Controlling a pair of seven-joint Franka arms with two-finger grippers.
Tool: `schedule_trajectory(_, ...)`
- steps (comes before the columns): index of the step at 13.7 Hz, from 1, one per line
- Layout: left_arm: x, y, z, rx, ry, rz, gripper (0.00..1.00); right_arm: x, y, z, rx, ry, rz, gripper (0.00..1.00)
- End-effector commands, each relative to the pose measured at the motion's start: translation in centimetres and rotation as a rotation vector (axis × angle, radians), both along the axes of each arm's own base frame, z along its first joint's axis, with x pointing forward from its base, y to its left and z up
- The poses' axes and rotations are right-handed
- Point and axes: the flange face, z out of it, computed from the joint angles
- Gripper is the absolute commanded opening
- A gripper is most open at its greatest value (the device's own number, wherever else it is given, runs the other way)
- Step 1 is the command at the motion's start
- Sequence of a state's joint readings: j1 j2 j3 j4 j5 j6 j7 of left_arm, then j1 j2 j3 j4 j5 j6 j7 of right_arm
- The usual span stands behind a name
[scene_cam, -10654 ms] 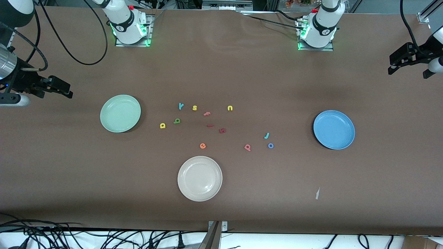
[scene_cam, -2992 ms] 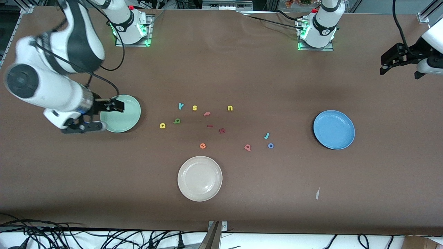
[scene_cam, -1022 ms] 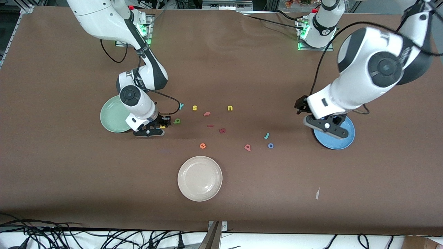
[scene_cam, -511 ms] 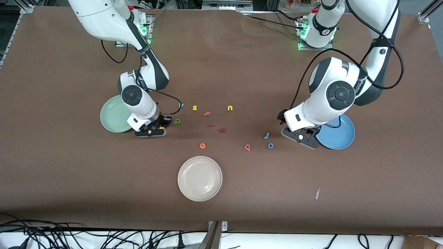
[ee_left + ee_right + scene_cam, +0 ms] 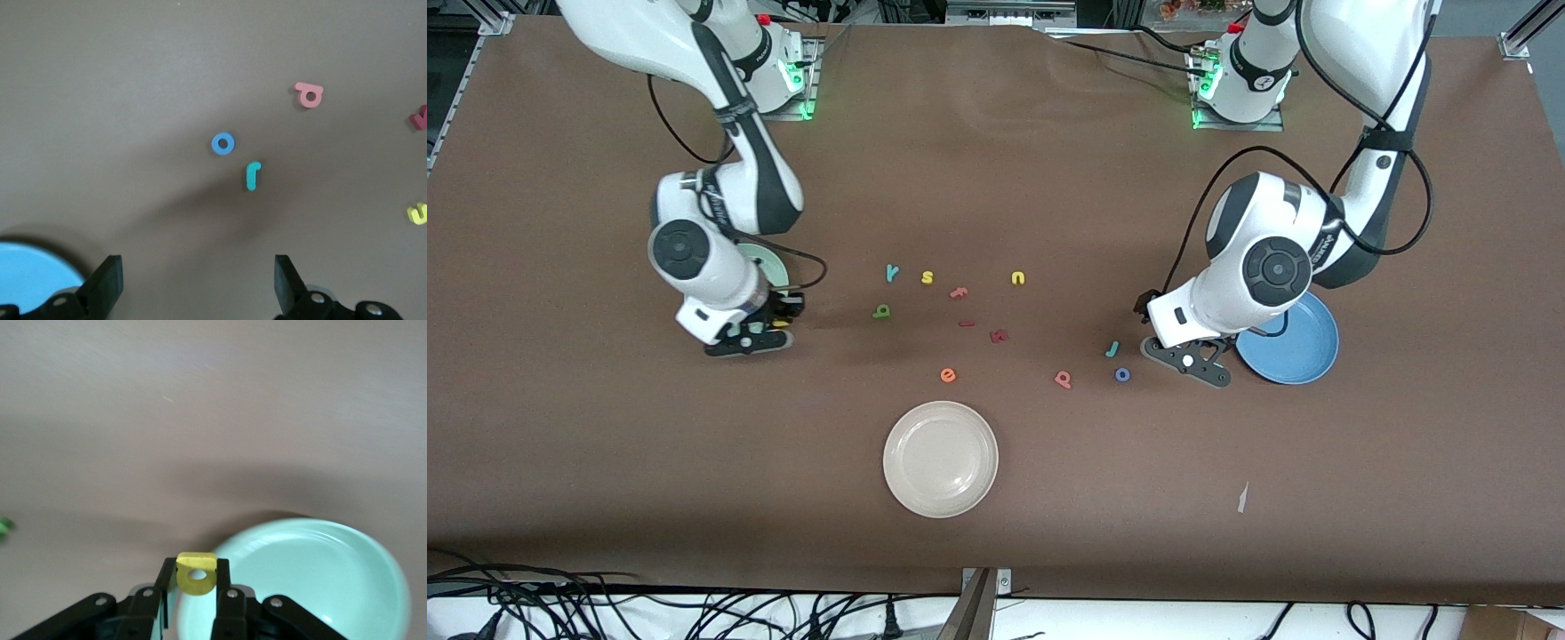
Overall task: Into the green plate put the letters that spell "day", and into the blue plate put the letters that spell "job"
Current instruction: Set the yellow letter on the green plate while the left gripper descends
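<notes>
The right gripper [image 5: 195, 590] pinches the yellow a [image 5: 196, 573] over the green plate's [image 5: 333, 567] rim, mid-left of the front view. The left gripper [image 5: 197, 283] hangs wide apart over brown table [image 5: 996, 178], near the teal j [image 5: 252, 175], blue o [image 5: 223, 143] and blue plate [image 5: 1303, 351].

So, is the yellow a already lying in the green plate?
No, the right pincer is shut on the yellow a and holds it in the air at the rim of the green plate.

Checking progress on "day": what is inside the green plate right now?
No letter shows in the green plate. The right claw, shut on the yellow a, hangs at its rim. The arm hides most of the plate in the front view.
</notes>
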State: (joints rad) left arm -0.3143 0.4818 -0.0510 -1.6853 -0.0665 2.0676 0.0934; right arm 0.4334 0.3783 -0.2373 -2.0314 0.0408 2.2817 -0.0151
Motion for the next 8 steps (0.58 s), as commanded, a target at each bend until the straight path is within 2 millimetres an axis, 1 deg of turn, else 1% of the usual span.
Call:
schedule_trajectory(1, -0.1, -2.5, -2.9, -0.028, -0.03, -0.009, 0.99, -1.6, -4.4, -1.4, -0.014, 0.058, 0.019, 0.12)
schedule_trajectory(2, 0.1, -2.8, -4.2, -0.034, -0.047, -0.009, 0.99, -2.0, -4.8, -2.6, -0.02, 0.081, 0.012, 0.12)
schedule_trajectory(3, 0.2, -3.3, -5.3, -0.039, -0.063, -0.012, 0.99, -2.3, -5.6, -3.9, -0.03, 0.099, 0.0, 0.12)
schedule_trajectory(4, 0.2, -3.9, -6.2, -0.043, -0.075, -0.018, 0.99, -2.3, -6.1, -4.4, -0.032, 0.103, -0.009, 0.14)
schedule_trajectory(5, 0.2, -4.0, -7.1, -0.044, -0.077, -0.016, 0.99, -2.4, -6.4, -4.8, -0.035, 0.11, -0.012, 0.19)
schedule_trajectory(6, 0.2, -4.1, -7.6, -0.047, -0.081, -0.014, 0.99, -2.6, -6.5, -5.3, -0.038, 0.12, -0.014, 0.19)
schedule_trajectory(7, -0.1, -4.0, -8.7, -0.06, -0.067, 0.005, 0.99, -2.7, -6.6, -5.5, -0.039, 0.125, -0.016, 0.19)
schedule_trajectory(8, -0.5, -3.9, -9.6, -0.089, -0.066, 0.041, 0.99, -2.9, -6.7, -5.8, -0.039, 0.13, -0.023, 0.29)
